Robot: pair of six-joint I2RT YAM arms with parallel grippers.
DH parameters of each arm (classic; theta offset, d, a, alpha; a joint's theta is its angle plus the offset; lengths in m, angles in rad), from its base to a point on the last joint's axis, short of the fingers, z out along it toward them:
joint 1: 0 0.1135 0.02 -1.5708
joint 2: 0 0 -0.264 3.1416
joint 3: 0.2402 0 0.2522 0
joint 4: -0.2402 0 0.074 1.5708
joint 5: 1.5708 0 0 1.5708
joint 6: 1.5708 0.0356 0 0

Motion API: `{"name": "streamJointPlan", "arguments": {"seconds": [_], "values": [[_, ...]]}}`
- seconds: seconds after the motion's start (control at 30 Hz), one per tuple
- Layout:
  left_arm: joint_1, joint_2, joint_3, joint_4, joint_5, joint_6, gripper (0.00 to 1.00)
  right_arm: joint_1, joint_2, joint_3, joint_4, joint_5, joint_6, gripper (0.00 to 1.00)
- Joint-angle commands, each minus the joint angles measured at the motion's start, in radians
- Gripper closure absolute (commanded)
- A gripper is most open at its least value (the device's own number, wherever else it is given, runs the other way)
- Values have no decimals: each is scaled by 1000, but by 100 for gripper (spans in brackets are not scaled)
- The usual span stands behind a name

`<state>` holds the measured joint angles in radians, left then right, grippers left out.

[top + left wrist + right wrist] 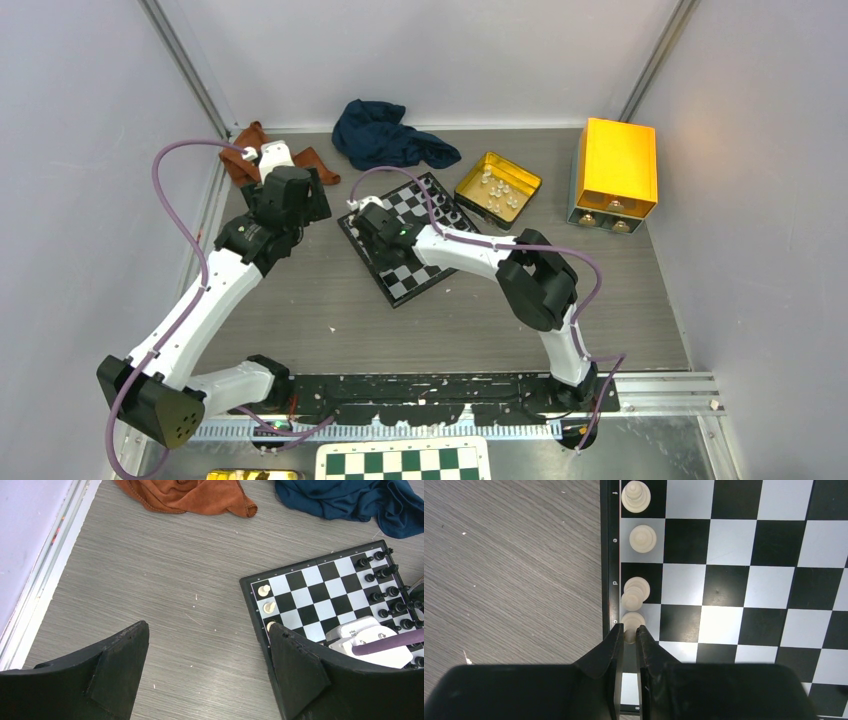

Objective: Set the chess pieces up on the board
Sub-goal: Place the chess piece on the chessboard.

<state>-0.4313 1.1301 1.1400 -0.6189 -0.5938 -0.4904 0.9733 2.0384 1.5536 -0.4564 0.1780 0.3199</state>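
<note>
Left of the board (320, 587), the left tool (207, 630) hangs over the surface (165, 580), jaws spread wide and holding nothing. At the board's left edge, the right tool (629, 628) is pinched nearly closed on a cream piece (633, 620), the last in a row of cream pieces (643, 538). Along the board's right edge stand black pieces (382, 572). A gold tin (515, 166) sits right of the board.

Black-and-pale-grey checked board (734, 587) with thin black rim, cream-white pieces (643, 538) ahead of black right gripper (629, 632), grey wood-grain table (514, 555), rust-orange cloth (185, 495), navy cloth (345, 500) beyond black left gripper (209, 627)
</note>
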Motion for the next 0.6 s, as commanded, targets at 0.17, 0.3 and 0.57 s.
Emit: {"name": "streamJointPlan", "arguments": {"seconds": [0.17,0.3,0.57], "values": [[5,-13,5,28,-14,-2,11,5,-20,-24,35,22,-15,99],[5,-15,4,29,-14,-3,11,4,-25,-33,31,34,-21,99],[5,-10,6,36,-8,-6,11,5,-33,-35,4,61,-29,99]]}}
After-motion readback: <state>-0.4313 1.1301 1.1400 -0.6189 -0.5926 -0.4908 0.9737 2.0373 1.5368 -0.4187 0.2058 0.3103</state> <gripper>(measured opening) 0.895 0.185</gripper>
